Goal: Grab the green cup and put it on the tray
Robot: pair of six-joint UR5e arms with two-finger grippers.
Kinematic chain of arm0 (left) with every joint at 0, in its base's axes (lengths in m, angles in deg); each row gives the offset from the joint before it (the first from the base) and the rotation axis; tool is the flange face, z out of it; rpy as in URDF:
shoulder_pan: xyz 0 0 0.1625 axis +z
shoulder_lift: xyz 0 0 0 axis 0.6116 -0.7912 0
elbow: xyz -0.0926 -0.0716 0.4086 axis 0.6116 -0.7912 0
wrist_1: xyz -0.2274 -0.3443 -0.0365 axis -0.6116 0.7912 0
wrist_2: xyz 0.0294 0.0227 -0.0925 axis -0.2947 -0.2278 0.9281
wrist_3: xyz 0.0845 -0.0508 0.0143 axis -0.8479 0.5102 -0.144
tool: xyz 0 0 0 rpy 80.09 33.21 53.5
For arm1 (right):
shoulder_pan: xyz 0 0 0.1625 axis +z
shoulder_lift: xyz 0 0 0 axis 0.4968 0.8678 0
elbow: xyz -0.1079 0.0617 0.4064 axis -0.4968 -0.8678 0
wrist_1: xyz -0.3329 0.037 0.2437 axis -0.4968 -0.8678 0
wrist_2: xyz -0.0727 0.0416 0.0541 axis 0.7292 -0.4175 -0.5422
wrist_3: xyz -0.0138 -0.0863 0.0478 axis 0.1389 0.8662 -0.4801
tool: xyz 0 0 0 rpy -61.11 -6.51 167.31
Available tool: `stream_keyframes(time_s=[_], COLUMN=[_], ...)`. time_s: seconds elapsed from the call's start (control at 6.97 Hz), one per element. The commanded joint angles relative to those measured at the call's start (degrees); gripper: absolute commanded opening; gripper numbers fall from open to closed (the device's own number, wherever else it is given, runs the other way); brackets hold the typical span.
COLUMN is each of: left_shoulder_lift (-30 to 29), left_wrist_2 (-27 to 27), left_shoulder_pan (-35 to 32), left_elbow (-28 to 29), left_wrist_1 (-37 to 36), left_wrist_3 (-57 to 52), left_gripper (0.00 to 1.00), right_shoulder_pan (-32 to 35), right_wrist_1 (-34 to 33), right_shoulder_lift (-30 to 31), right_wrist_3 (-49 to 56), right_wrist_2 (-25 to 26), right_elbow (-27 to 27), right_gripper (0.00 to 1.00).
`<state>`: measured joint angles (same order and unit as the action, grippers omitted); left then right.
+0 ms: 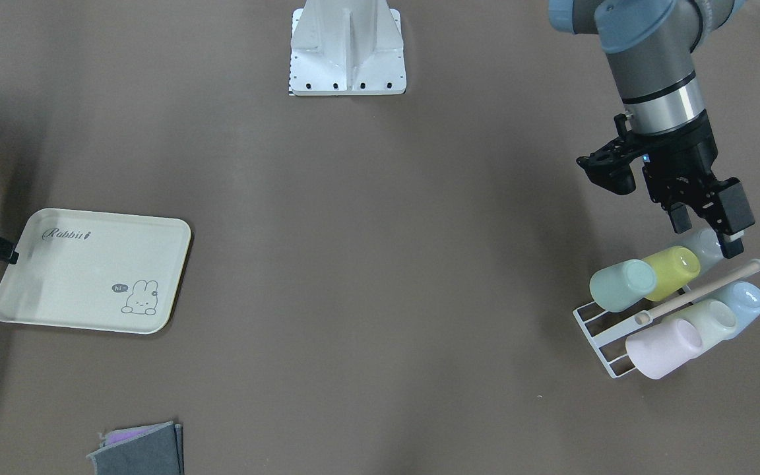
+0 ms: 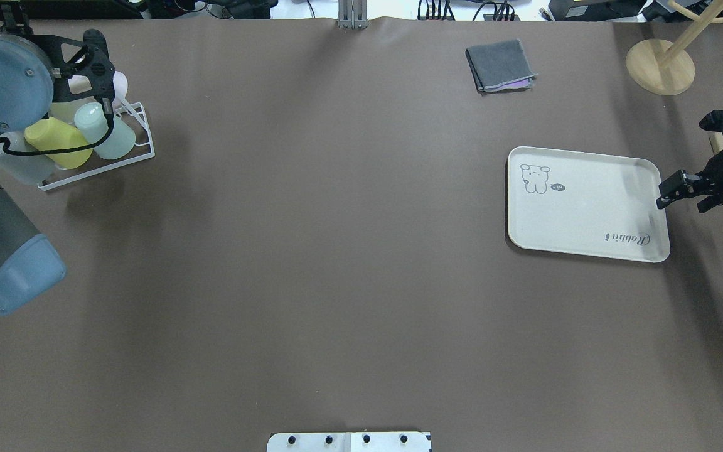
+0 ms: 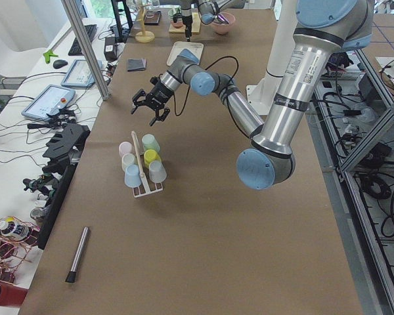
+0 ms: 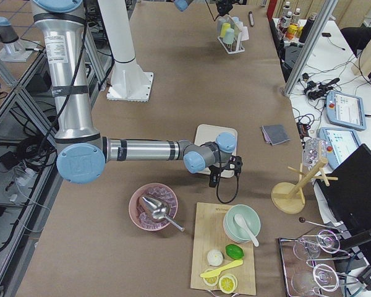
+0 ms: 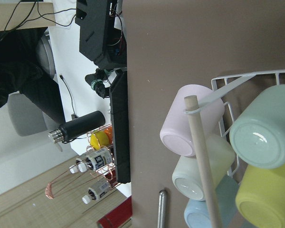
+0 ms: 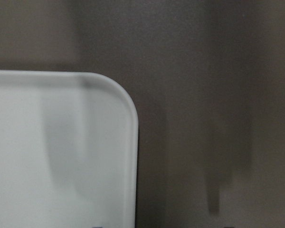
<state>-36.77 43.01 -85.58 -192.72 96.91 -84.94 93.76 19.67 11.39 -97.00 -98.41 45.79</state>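
Observation:
The green cup [image 1: 623,285] is pale mint and stands upside down in a white wire rack [image 1: 592,324], next to a yellow-green cup [image 1: 673,270]. It also shows in the overhead view [image 2: 109,135] and in the left wrist view [image 5: 263,130]. My left gripper [image 1: 706,235] is open and empty above the rack's robot-side end, beyond the yellow-green cup. The cream tray [image 1: 90,270] with the bunny drawing lies far across the table and holds nothing. My right gripper [image 2: 672,188] is open and hovers at the tray's edge [image 6: 128,142].
The rack also holds a pink cup [image 1: 664,346], an off-white cup [image 1: 710,320], a light blue cup [image 1: 746,300] and a wooden rod [image 1: 703,290]. A folded grey cloth [image 2: 499,64] and a wooden stand [image 2: 659,66] are at the far side. The robot base [image 1: 347,46] is mid-table.

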Motion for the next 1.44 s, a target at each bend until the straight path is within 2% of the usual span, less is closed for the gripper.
stream_keyframes(time_s=[0.0,0.29,0.57,0.86,1.15,1.29], left_shoulder_lift=[-0.04,-0.04,0.22,0.84,1.01,1.01], left_wrist_2=[-2.92,-8.77,-17.64,-22.32,-26.72,-27.09], left_shoulder_pan=[0.76,4.95,11.98,15.87,16.85,16.85], left_elbow=[1.82,3.22,7.7,9.81,13.68,14.48], left_wrist_1=[-0.05,-0.23,-0.06,-0.06,0.56,0.73], left_wrist_3=[-11.47,-30.85,-33.65,-43.53,-46.41,-46.32], left_gripper=[0.98,0.98,0.99,0.98,0.98,0.98], right_shoulder_pan=[-0.51,-1.12,-1.47,-1.48,-1.48,-1.48], right_wrist_1=[1.29,1.29,1.29,1.29,1.55,1.73], right_shoulder_lift=[-0.62,-0.8,-0.8,-0.8,-0.89,-0.89], right_wrist_3=[-0.56,-0.92,-1.0,-0.83,-0.39,0.39], right_wrist_2=[-0.08,-0.17,-0.26,-1.13,-2.09,-3.49], right_elbow=[-0.91,-1.09,-1.09,-1.0,-0.74,0.05], right_gripper=[0.74,0.62,0.32,0.0,0.0,0.0])
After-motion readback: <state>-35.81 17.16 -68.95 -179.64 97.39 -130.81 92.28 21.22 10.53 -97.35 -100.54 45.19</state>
